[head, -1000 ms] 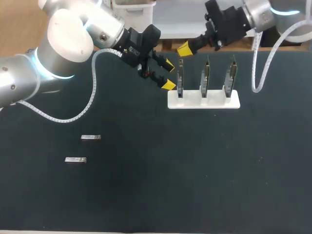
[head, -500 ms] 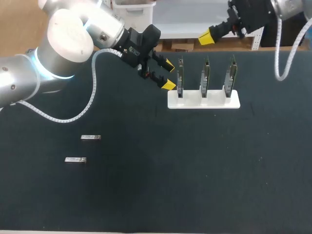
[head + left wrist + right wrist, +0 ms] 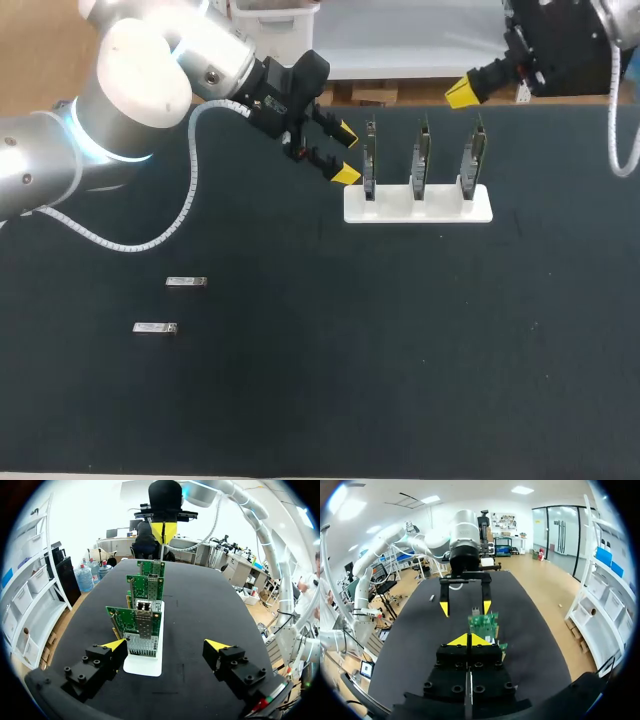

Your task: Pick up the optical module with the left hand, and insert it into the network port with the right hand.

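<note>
Boards (image 3: 421,158) stand in white rack (image 3: 418,205), left gripper (image 3: 346,155) gaping beside them, right gripper (image 3: 461,94) pinched closed

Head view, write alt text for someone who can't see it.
The left gripper, fingers open and empty, sits beside a white stand holding three upright circuit boards. The right gripper, fingers shut, is at the far edge of the table, and two optical modules lie at its left.

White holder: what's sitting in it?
Three green circuit boards stand upright in the white holder, in a row. From the left wrist, the nearest board carries a metal port cage. Their bottom edges are hidden in the slots.
</note>
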Motion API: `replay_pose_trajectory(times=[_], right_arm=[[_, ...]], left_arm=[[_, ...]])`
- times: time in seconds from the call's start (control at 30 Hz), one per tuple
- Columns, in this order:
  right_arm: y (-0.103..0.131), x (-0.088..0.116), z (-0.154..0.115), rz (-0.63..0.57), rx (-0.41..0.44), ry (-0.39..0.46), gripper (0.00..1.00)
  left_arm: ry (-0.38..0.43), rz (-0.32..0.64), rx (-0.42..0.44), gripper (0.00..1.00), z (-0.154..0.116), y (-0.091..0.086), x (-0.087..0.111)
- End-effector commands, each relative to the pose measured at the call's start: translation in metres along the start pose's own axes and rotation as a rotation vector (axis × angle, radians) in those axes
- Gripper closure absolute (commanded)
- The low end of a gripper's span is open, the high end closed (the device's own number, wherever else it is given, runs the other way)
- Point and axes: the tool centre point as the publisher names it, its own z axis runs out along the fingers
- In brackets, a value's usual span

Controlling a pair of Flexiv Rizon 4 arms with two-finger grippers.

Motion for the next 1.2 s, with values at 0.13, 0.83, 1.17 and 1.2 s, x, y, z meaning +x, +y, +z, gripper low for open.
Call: replay_pose_trajectory(times=[0.13, 0.83, 1.17, 1.2], right_arm=[[-0.004, 0.016, -0.001, 0.013, -0.016, 0.017, 1.00], [-0.011, 0.026, 0.005, 0.011, -0.042, 0.053, 1.00], [-0.011, 0.026, 0.013, 0.017, -0.052, 0.047, 1.00], [-0.011, 0.026, 0.014, 0.018, -0.050, 0.048, 1.00]], left_arm=[[0.001, -0.001, -0.005, 0.00, 0.000, -0.002, 0.000], [0.001, -0.001, -0.005, 0.00, 0.000, -0.002, 0.000], [0.001, -0.001, -0.005, 0.00, 0.000, -0.002, 0.000], [0.001, -0.001, -0.005, 0.00, 0.000, -0.002, 0.000]])
